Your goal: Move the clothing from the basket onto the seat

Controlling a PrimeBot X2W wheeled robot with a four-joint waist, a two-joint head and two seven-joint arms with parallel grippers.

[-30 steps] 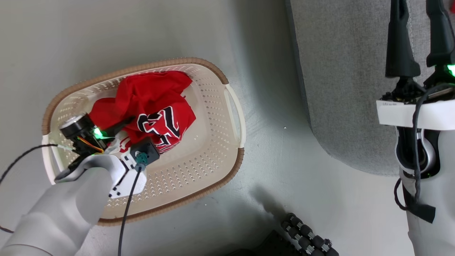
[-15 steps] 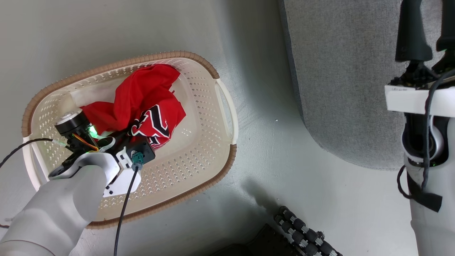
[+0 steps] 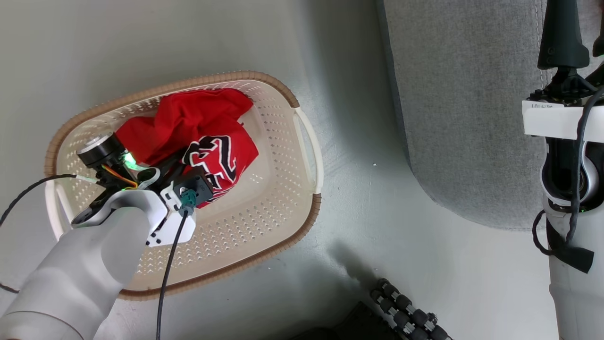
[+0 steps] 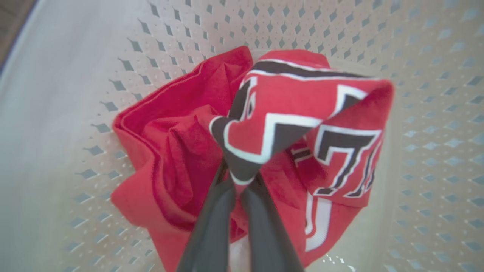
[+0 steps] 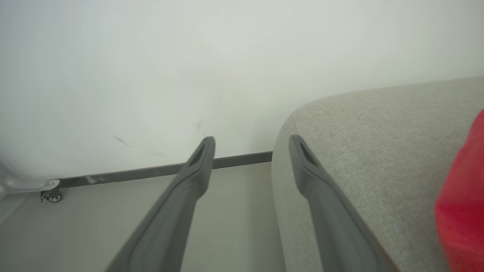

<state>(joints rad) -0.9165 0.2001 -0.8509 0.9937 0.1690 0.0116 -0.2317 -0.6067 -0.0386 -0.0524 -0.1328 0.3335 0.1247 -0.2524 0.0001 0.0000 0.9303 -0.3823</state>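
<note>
Down inside the basket, your left pincer (image 4: 239,177) is clenched on a fold of the jersey (image 4: 302,113) — its dark tips meet with a pinch of the black-and-white lettering caught between them, and the cloth tents up from that point. The grip sits on the top layer at the edge of the print, which looks like a sound choice: it should lift the jersey free rather than drag the whole heap.

Just beside the pincer, on its left in the left wrist view, the plain red garment (image 4: 170,158) lies crumpled against the jersey, touching it, so it may ride along when you raise the arm. Both pieces rest on the perforated bottom of the basket (image 3: 309,141), toward the upper side in the head view. The basket itself stands on the floor (image 3: 368,212).

Your target, the seat (image 3: 462,118), is well apart to the right, across a strip of bare floor. Your right pincer (image 5: 251,147) hangs released over the seat's rounded edge, jaws wide and holding nothing — likely parked there to keep clear of the left arm's work.
</note>
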